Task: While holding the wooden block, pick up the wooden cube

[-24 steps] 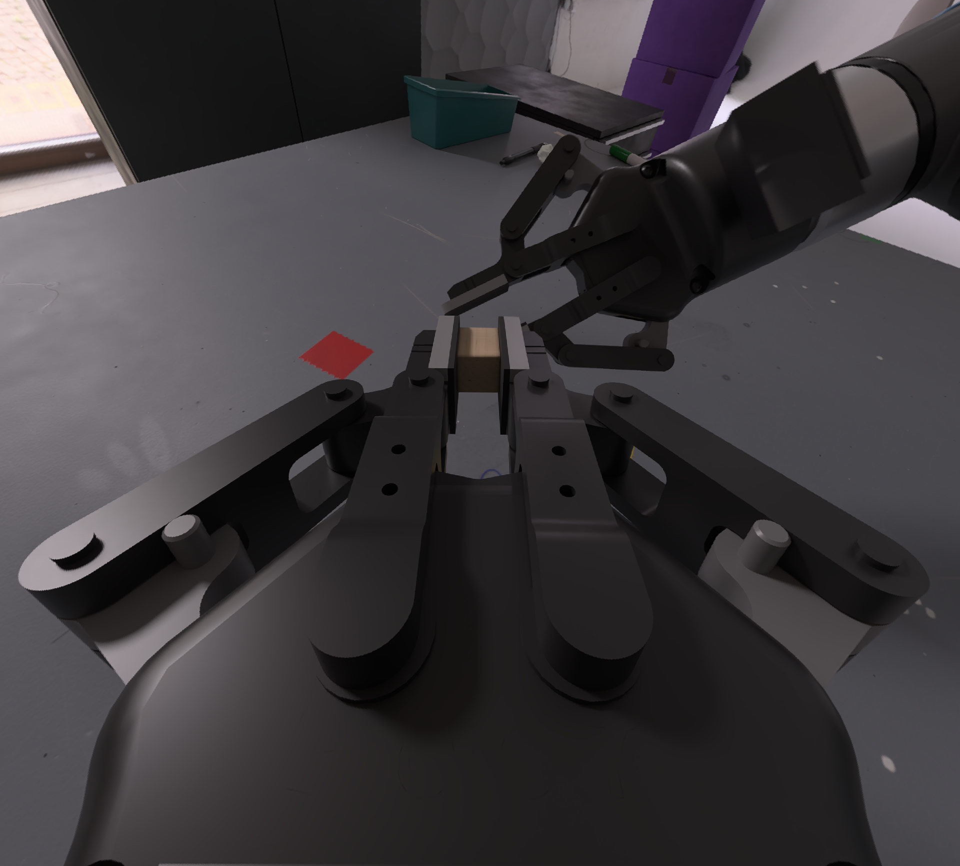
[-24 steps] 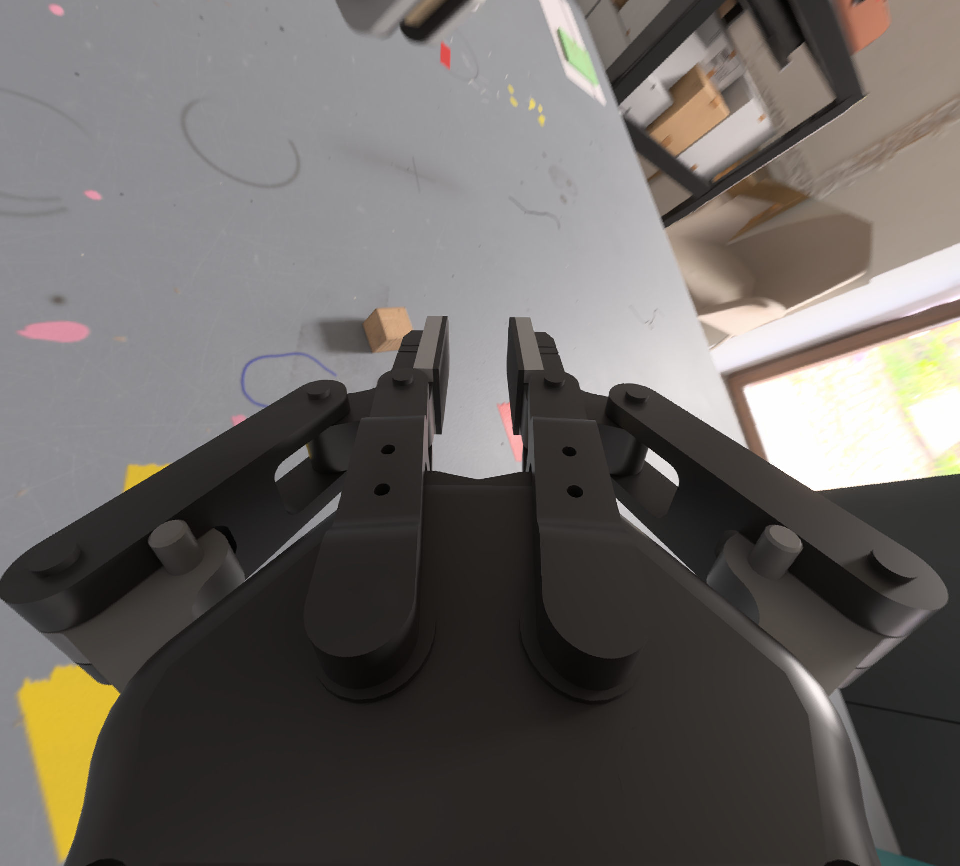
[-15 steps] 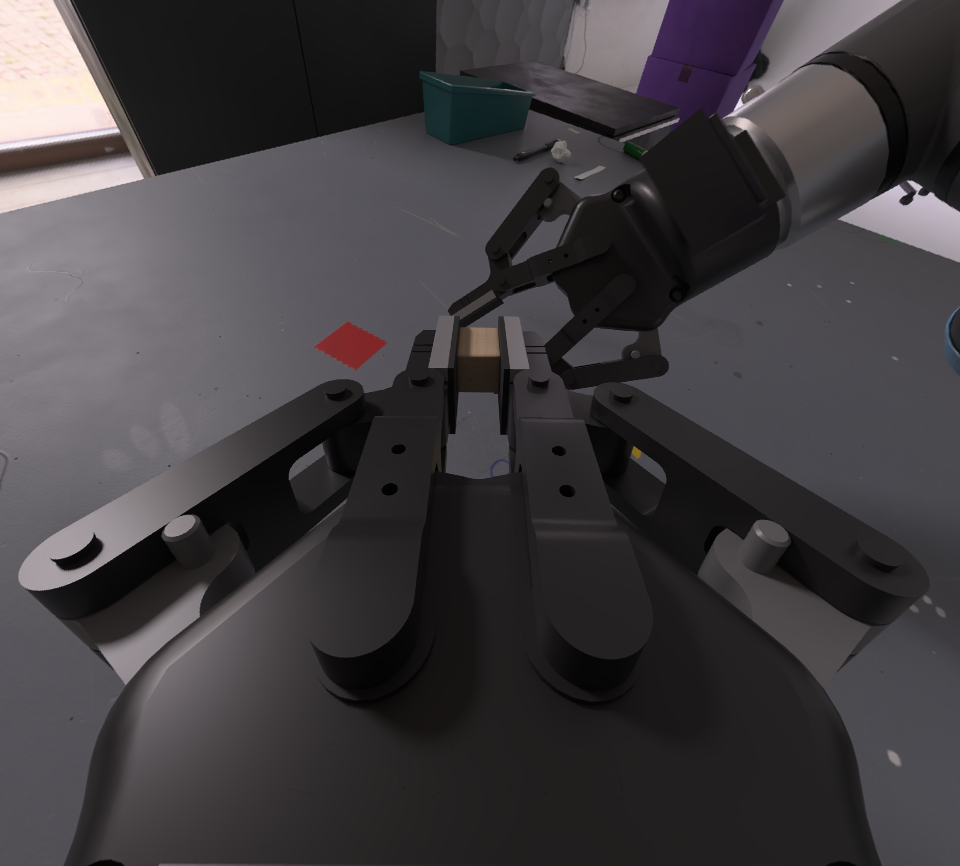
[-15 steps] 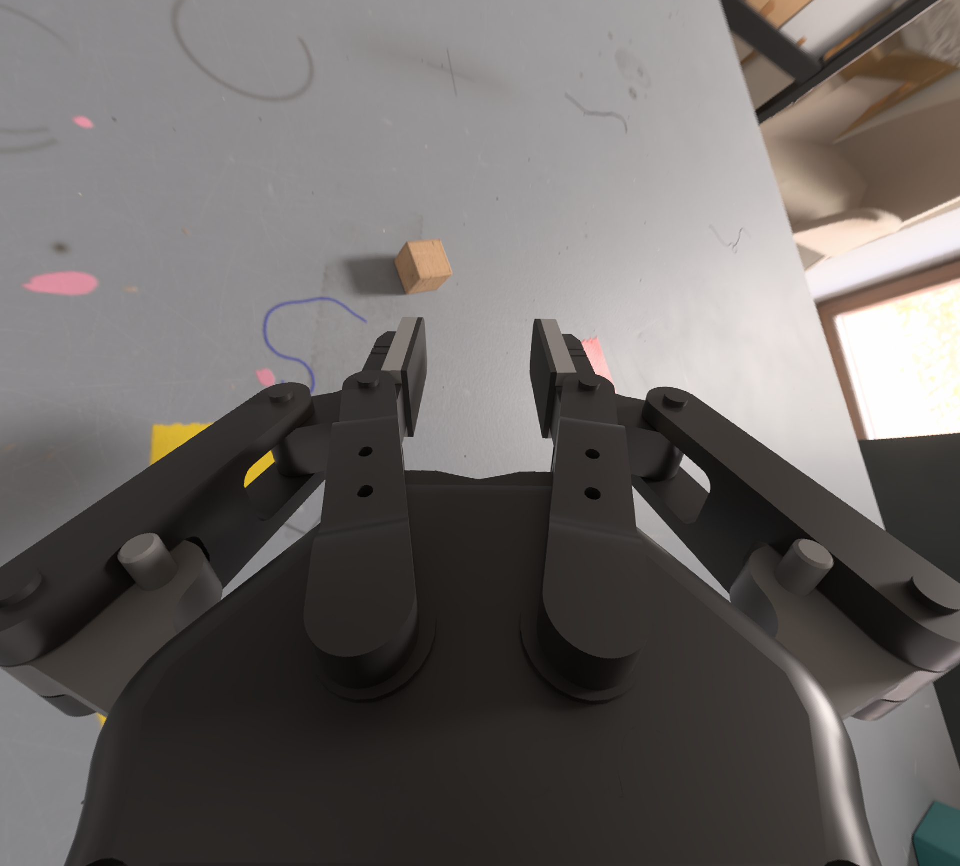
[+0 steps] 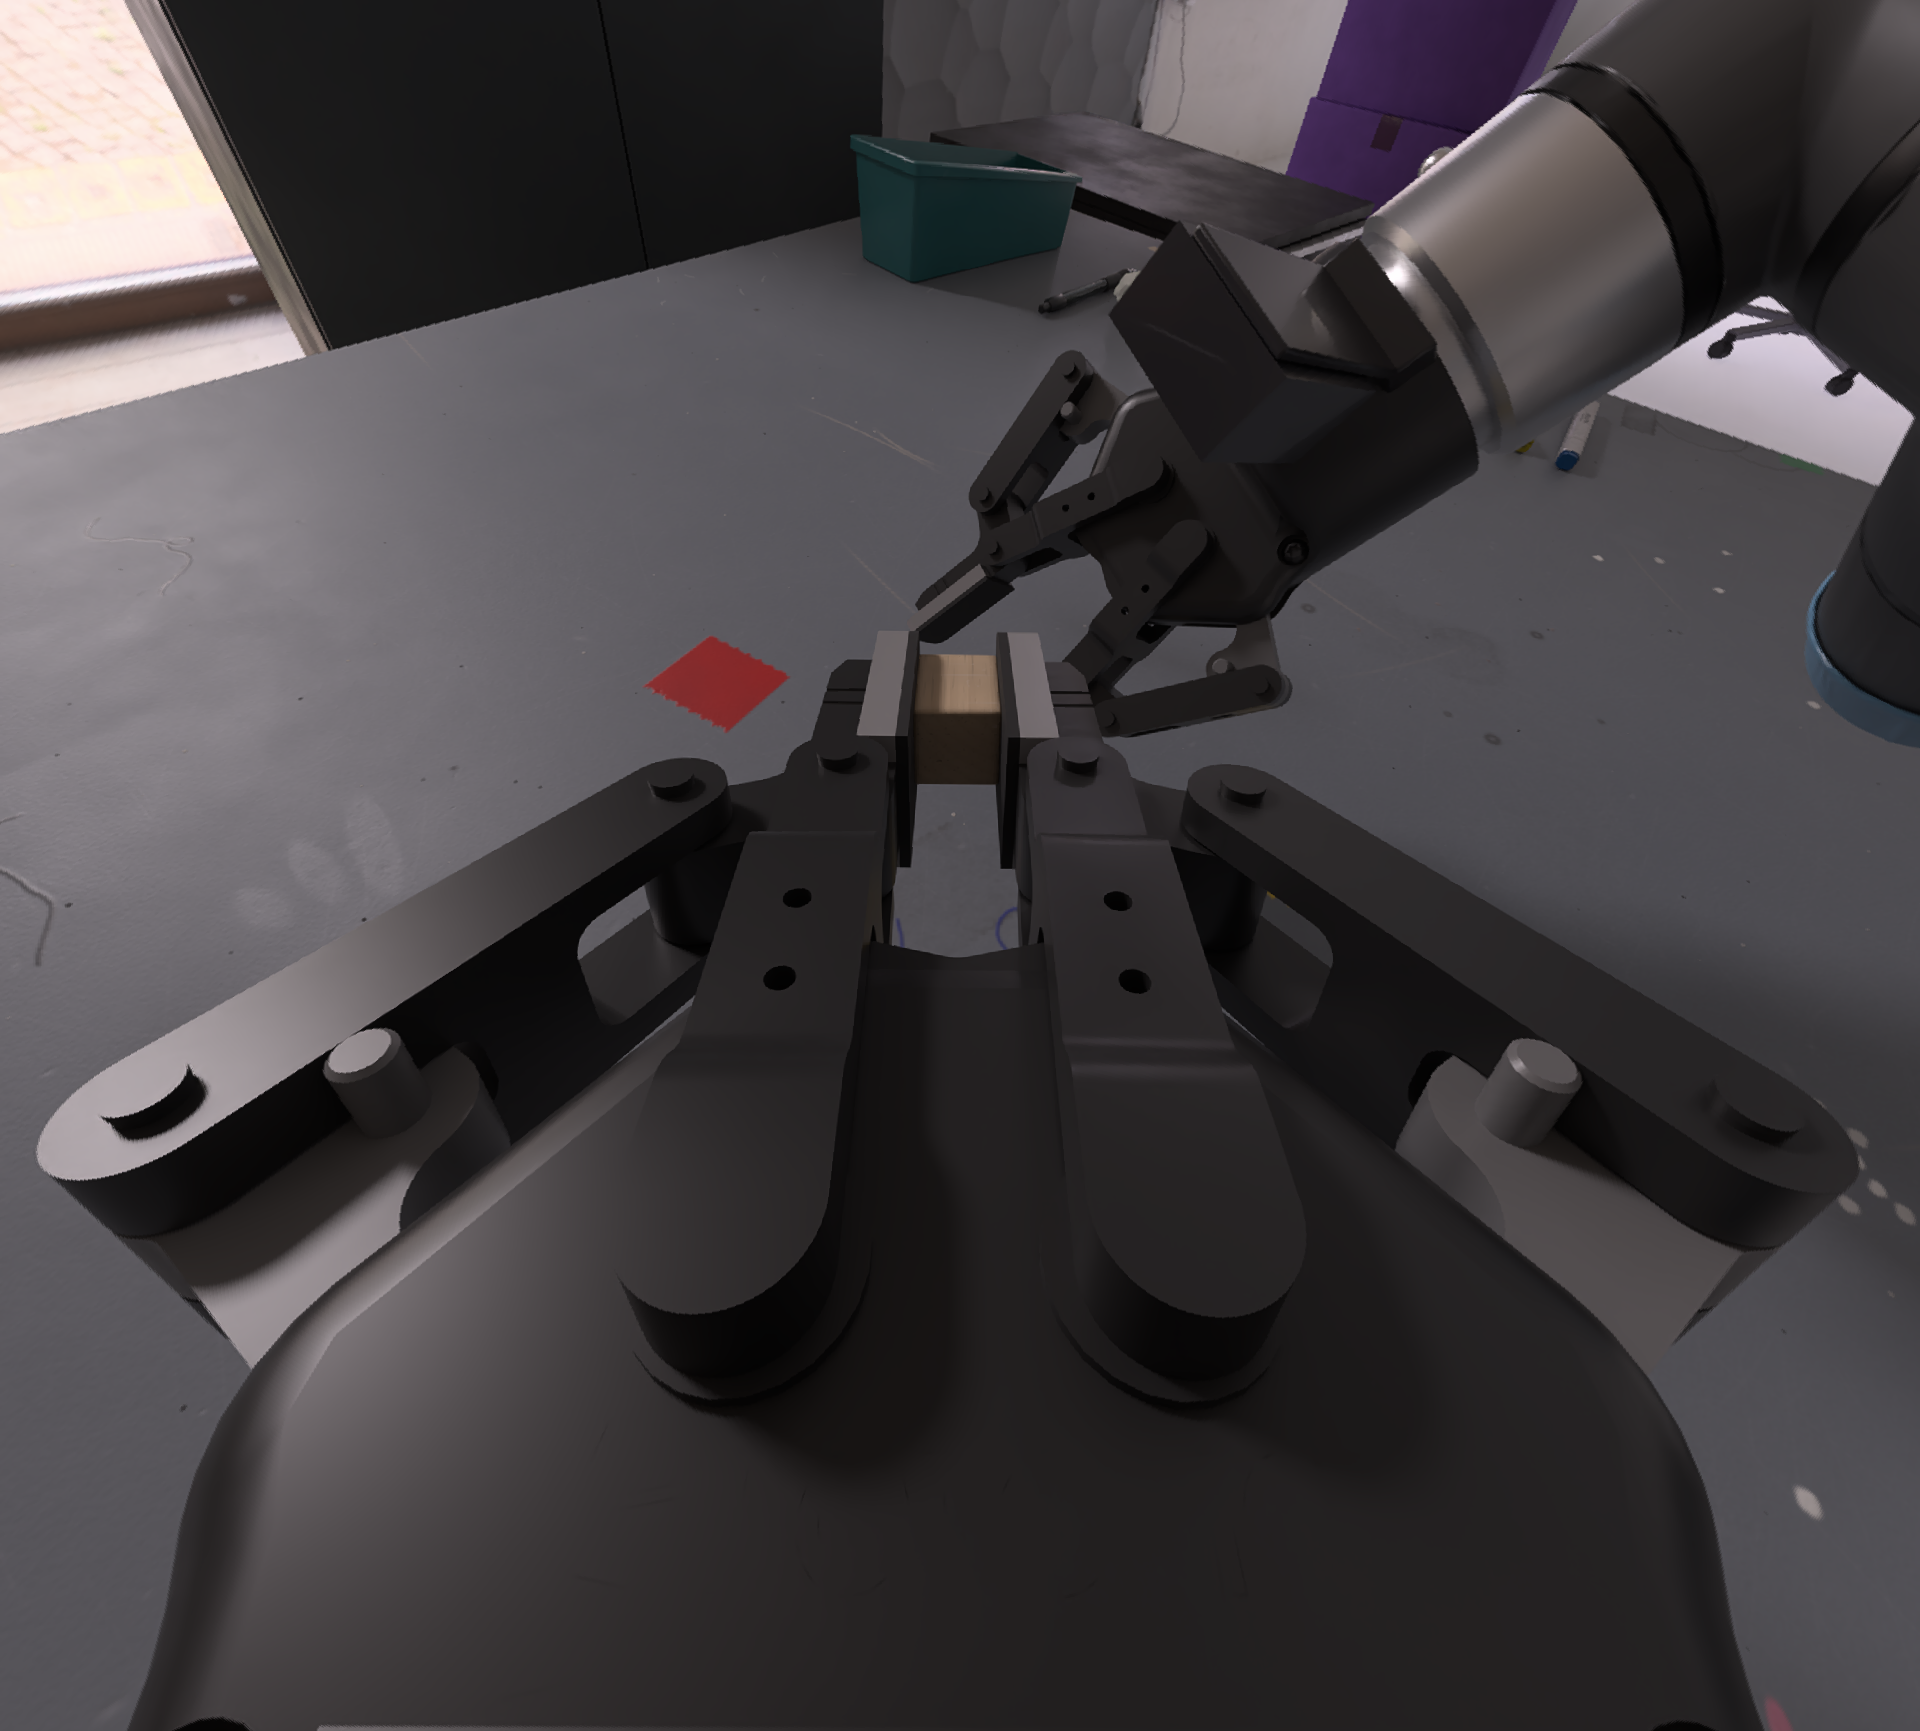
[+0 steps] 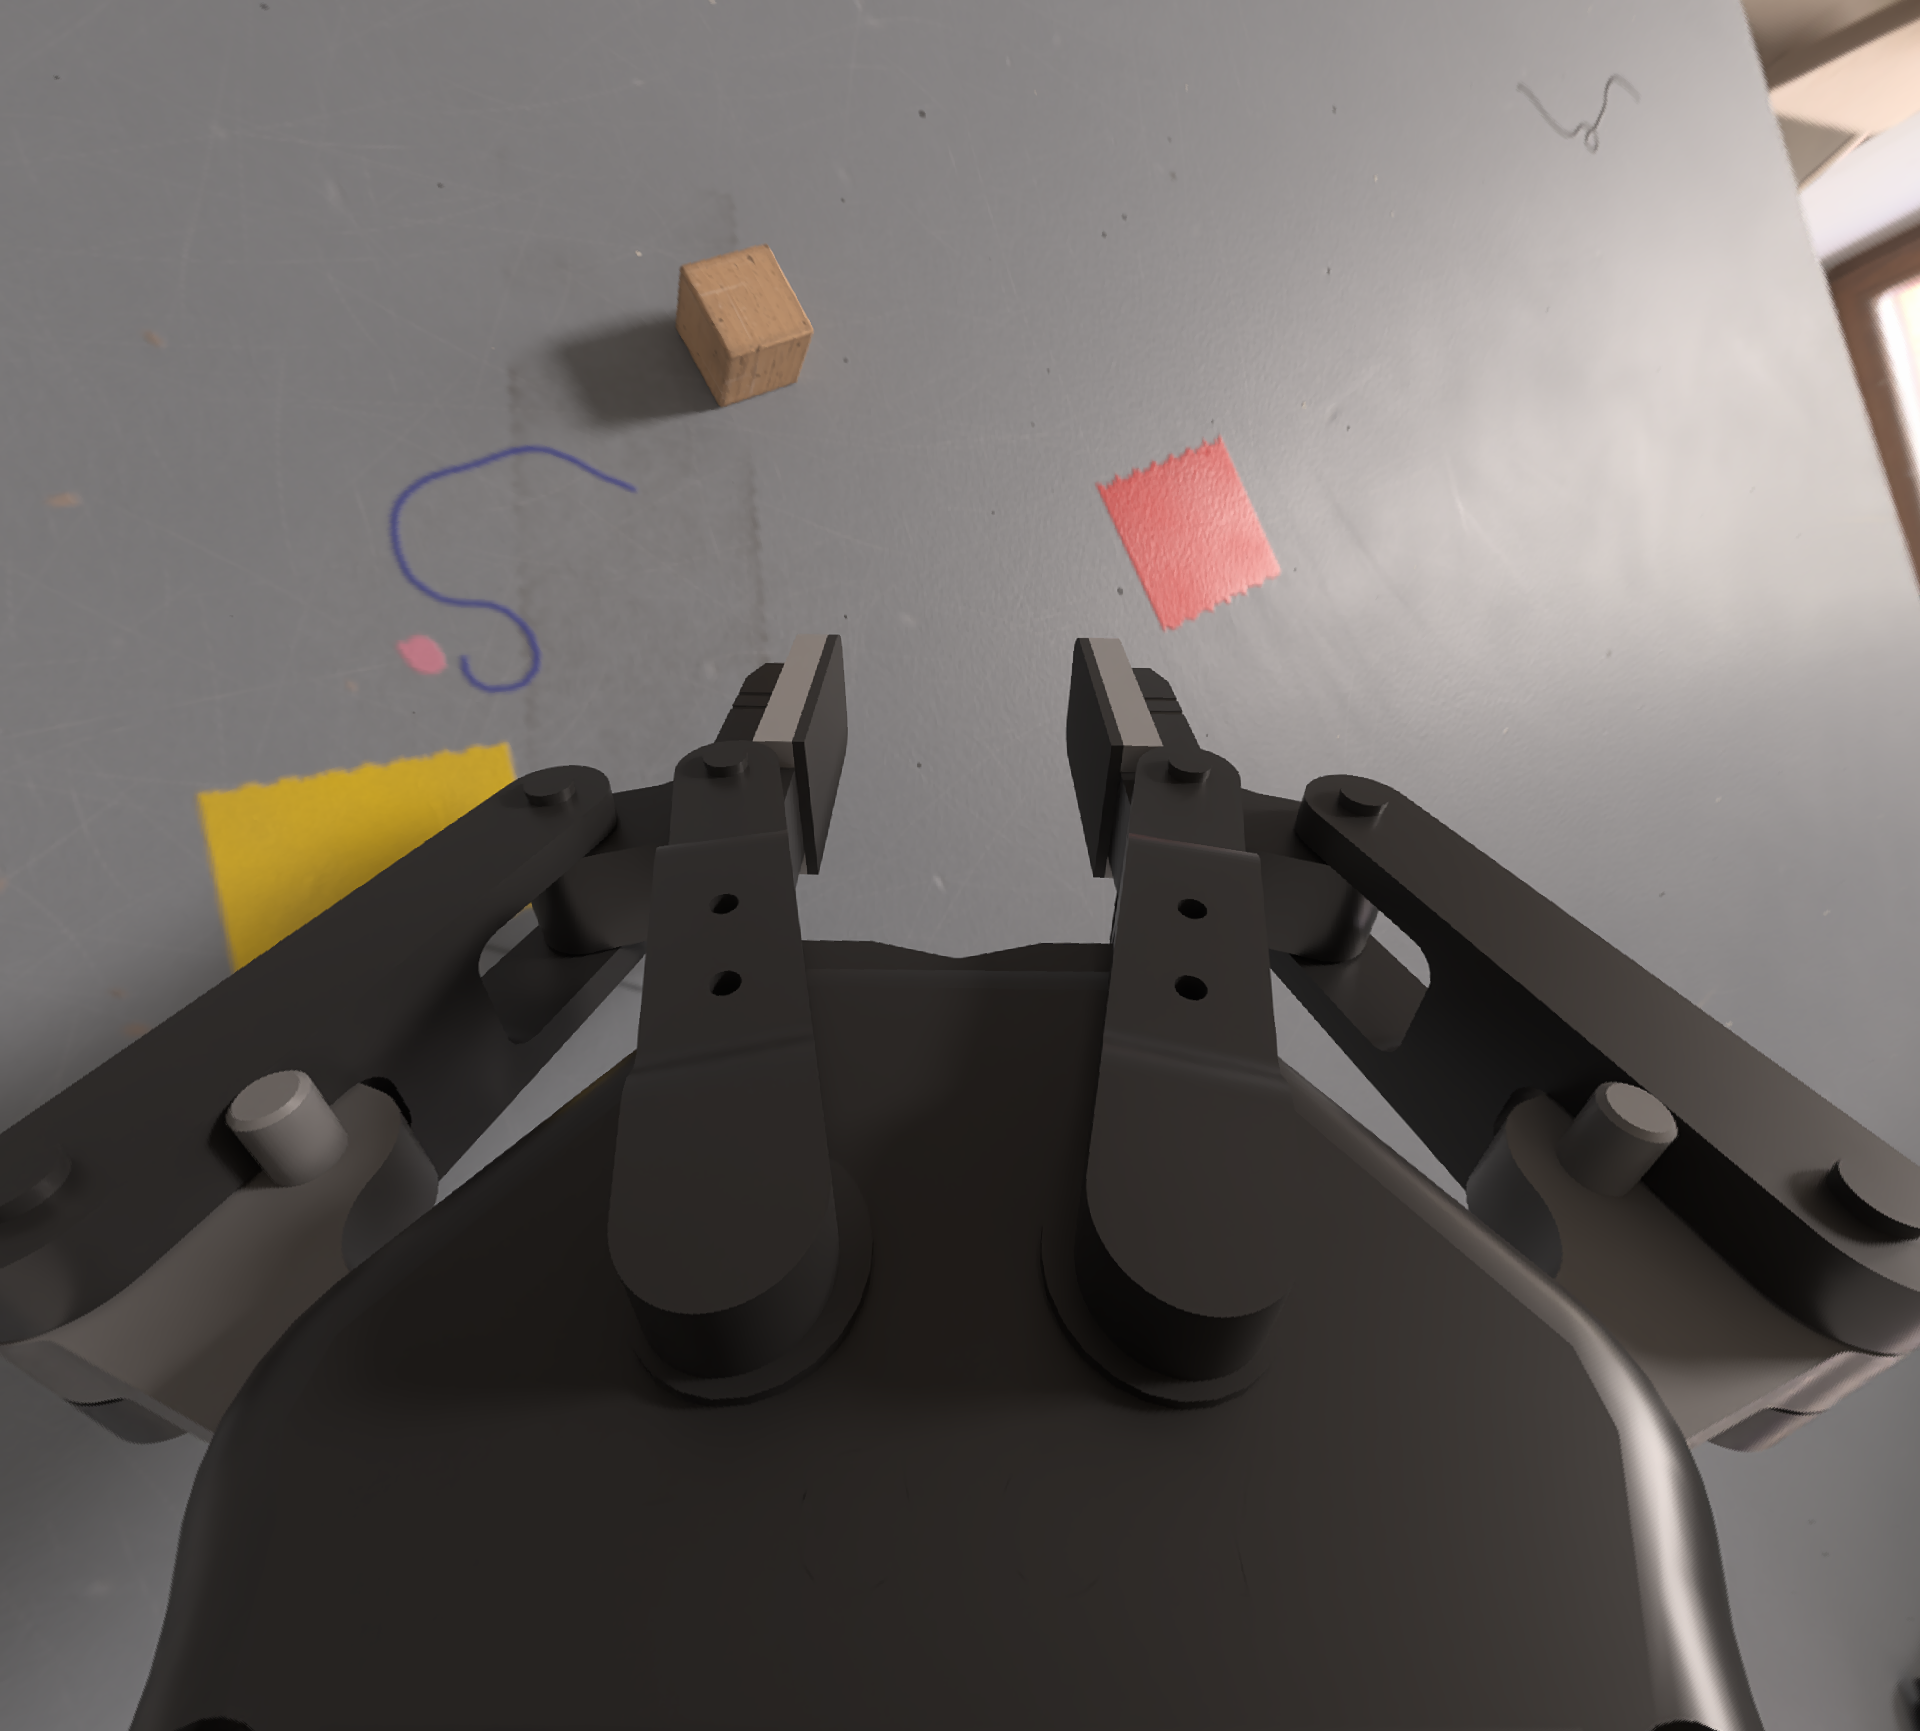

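Note:
My left gripper [image 5: 957, 694] is shut on a pale wooden block [image 5: 956, 717], held between its two pads above the grey table. A brown wooden cube [image 6: 744, 324] lies on the grey table in the right wrist view, ahead and a little left of my right gripper [image 6: 956, 725]. My right gripper is open and empty, above the table and apart from the cube. It also shows in the left wrist view [image 5: 1023, 642], open, just behind the held block. The cube is hidden in the left wrist view.
A red patch [image 6: 1190, 533] [image 5: 717, 680], a yellow patch [image 6: 332, 840] and a blue scribble [image 6: 468, 569] mark the table. A teal bin [image 5: 961, 218] and a black board [image 5: 1153, 175] are at the far edge. The right arm [image 5: 1558, 268] reaches in from the right.
My right gripper has opened wider and tilted down toward the table; the cube now shows larger and higher left in its view. My left gripper still holds the block.

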Robot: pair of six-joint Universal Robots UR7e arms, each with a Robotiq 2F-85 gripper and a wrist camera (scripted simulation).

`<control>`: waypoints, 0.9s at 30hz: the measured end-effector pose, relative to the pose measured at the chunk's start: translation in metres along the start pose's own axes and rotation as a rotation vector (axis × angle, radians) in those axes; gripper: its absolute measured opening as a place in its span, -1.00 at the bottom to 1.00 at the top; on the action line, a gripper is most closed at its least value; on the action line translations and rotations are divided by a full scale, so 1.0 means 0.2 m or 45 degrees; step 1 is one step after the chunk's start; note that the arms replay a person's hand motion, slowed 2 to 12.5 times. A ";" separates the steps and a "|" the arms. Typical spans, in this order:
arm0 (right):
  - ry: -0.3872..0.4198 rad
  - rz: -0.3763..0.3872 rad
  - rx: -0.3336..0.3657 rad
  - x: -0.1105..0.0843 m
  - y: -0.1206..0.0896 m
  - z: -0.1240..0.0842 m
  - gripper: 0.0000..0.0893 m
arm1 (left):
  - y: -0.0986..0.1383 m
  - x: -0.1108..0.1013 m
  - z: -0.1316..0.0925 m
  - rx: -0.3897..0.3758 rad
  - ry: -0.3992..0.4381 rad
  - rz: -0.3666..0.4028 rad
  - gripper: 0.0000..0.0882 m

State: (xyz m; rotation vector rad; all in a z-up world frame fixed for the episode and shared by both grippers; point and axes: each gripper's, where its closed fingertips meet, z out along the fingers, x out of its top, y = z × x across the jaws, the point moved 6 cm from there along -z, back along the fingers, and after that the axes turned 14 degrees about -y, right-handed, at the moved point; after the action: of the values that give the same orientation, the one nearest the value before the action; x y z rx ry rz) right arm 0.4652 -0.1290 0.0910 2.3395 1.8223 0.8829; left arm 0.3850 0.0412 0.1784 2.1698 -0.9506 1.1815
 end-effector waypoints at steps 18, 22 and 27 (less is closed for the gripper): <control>-0.092 0.140 0.087 -0.11 0.06 0.11 -0.15 | 0.00 -0.01 0.01 0.000 -0.010 -0.002 -0.71; -0.098 0.159 0.092 -0.12 0.08 0.13 -0.24 | -0.01 -0.01 0.01 0.002 -0.011 -0.001 -0.71; -0.080 0.179 0.104 -0.11 0.09 0.16 -0.35 | -0.01 -0.01 0.00 0.006 -0.011 -0.004 -0.71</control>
State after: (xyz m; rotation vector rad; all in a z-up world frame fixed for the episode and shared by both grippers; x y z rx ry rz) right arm 0.4924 -0.1444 0.0621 2.5413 1.7197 0.7516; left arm 0.3865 0.0424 0.1766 2.1804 -0.9488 1.1751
